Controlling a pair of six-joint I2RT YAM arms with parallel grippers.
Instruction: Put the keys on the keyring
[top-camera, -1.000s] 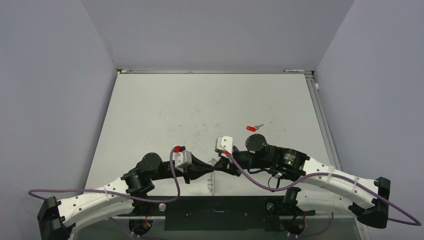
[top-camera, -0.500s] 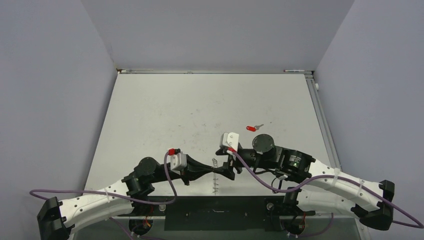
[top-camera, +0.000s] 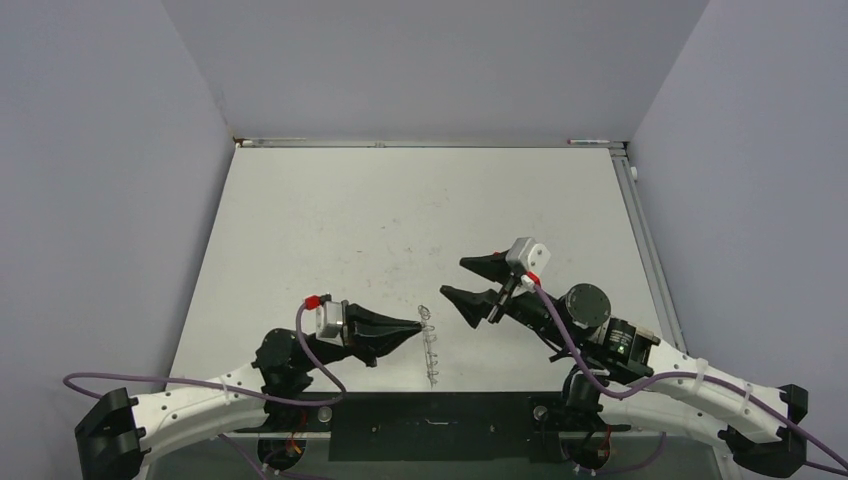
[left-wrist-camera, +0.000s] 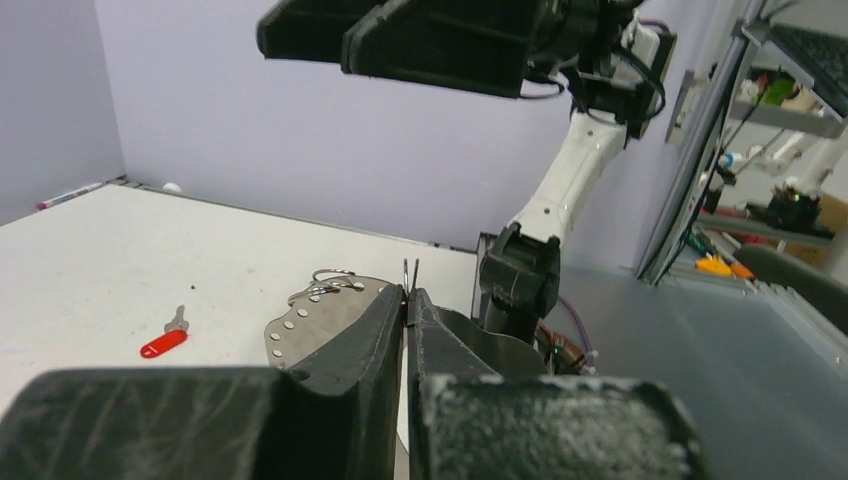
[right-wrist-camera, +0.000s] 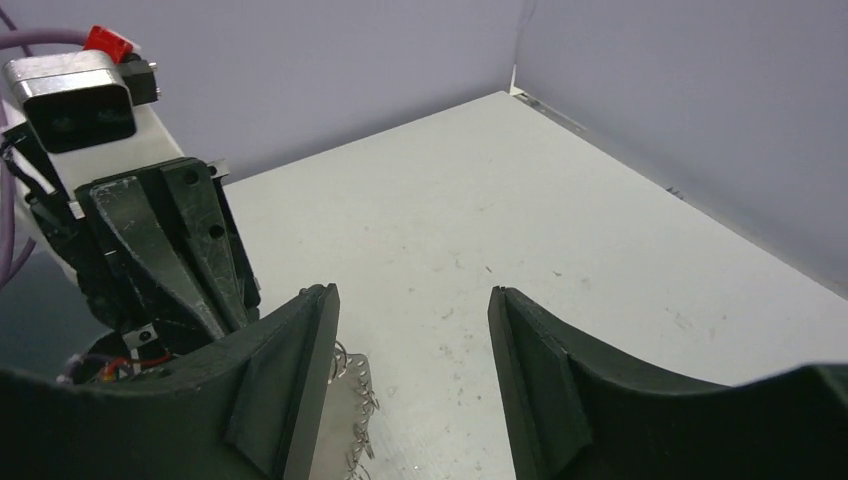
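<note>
The keyring is a thin silvery piece standing on edge near the table's front; small wire loops line its rim. My left gripper is shut on that rim, and two thin wires stick up between its tips. My right gripper hangs open just right of the ring and apart from it, with nothing between its fingers. The ring's looped edge shows beside the right gripper's left finger. The red-headed key lies flat on the table farther back; in the top view the right wrist hides it.
The white tabletop stretches to purple walls on three sides. A metal rail runs along the right edge. Purple cables trail from both wrists near the black base plate.
My right gripper opened, let go of the keyring and drew back up and to the right, now covering the key from above. My left gripper stayed shut on the ring and rose slightly.
</note>
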